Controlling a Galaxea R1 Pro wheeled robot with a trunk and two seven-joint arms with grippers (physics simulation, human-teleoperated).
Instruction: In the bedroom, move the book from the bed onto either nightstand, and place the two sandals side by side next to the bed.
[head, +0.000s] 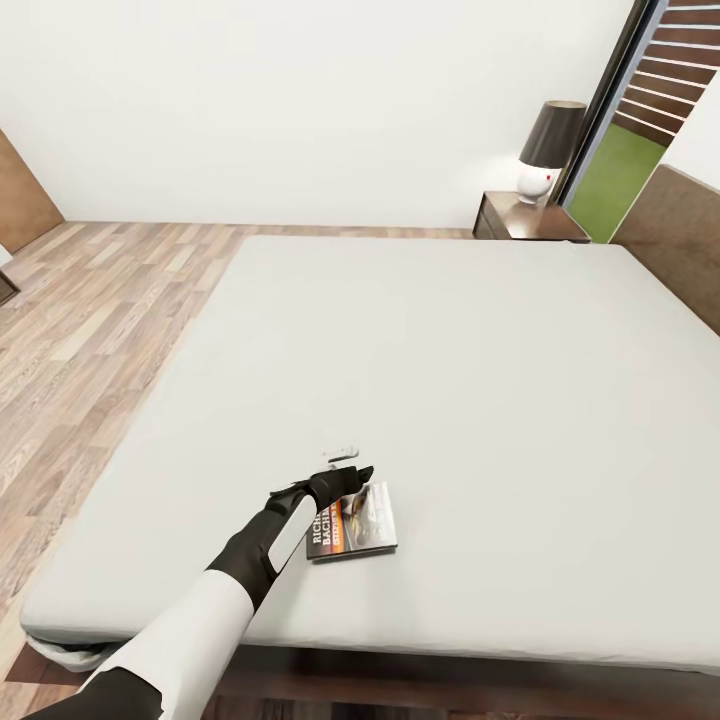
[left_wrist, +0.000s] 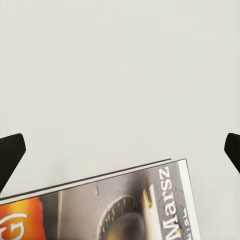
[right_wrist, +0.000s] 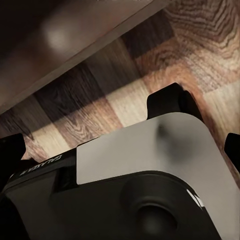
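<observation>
The book (head: 356, 523) lies flat near the front edge of the bed (head: 450, 380), dark cover up, with white lettering and an orange band. My left gripper (head: 344, 464) hovers just above the book's far edge, open. In the left wrist view the book (left_wrist: 115, 205) lies just short of the black fingertips (left_wrist: 10, 155), which stand wide apart over bare grey mattress with nothing between them. My right gripper (right_wrist: 120, 150) hangs low and open, pointing down at the robot's own base and the wood floor (right_wrist: 125, 102). A nightstand (head: 525, 218) stands beyond the bed's far corner. The sandals are out of view.
A white lamp with a dark shade (head: 548, 150) stands on the nightstand. The brown headboard (head: 690, 240) runs along the bed's right side. Plank floor (head: 90, 320) stretches left of the bed. A tan door edge (head: 20, 200) shows at far left.
</observation>
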